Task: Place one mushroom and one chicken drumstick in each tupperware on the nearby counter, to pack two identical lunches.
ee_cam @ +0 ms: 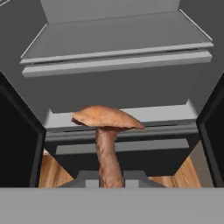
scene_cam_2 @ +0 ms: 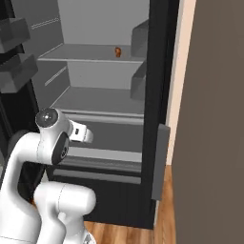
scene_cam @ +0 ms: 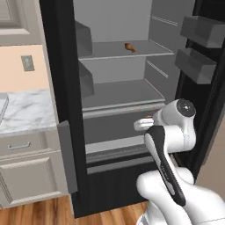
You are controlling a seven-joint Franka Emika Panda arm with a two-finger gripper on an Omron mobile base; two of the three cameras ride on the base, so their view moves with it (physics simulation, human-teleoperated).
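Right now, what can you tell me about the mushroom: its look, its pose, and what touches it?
The mushroom has a flat reddish-brown cap, wider than its long brownish stem. In the hand view it stands upright, cap on top, its stem base clamped in the shut gripper. It hangs in the air before the open fridge, touching no shelf.

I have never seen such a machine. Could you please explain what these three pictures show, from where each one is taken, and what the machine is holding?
It is a white robot arm standing before an open fridge. Two pictures come from cameras behind the arm, on its left and on its right. The third comes from a camera on its hand, looking along the claw. The claw is shut on a mushroom, held by its stem with the brown cap up. On an upper fridge shelf lies a small brown item, too small to name. A marble counter is on the left.
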